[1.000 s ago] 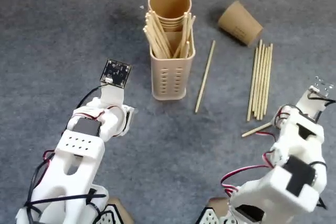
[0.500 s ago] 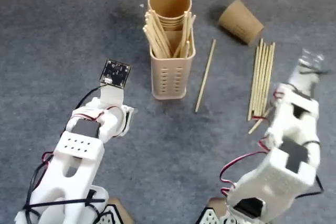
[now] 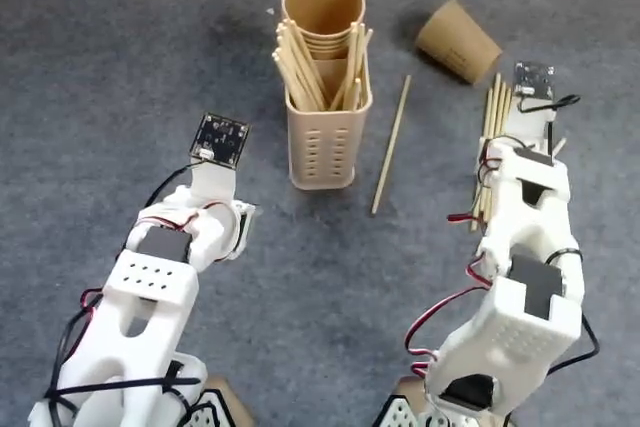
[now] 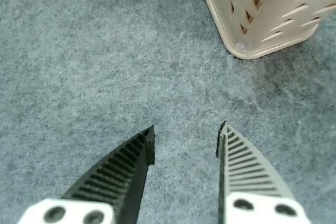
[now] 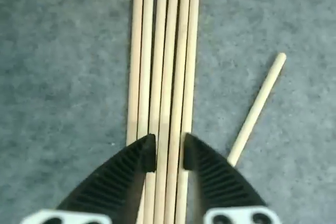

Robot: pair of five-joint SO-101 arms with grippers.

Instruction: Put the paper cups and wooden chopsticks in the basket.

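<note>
A tan slotted basket [image 3: 320, 147] stands upright at the middle back, holding stacked paper cups [image 3: 322, 7] and several wooden chopsticks [image 3: 300, 67]. One paper cup [image 3: 457, 42] lies on its side at the back right. A single chopstick [image 3: 391, 144] lies right of the basket. A bundle of chopsticks [image 5: 164, 51] lies under my right gripper [image 5: 169, 150], which hovers over it, open only a narrow gap. A stray chopstick [image 5: 257, 108] lies beside the bundle. My left gripper [image 4: 186, 140] is open over bare carpet, near the basket's corner [image 4: 262, 14].
Grey carpet [image 3: 100, 97] covers the table. My left arm [image 3: 160, 267] sits at the front left. My right arm [image 3: 525, 207] stretches along the right side over the chopstick bundle [image 3: 492, 122].
The right arm has swung from the front right toward the back, and its gripper is now over the chopstick bundle. The left arm has not moved.
</note>
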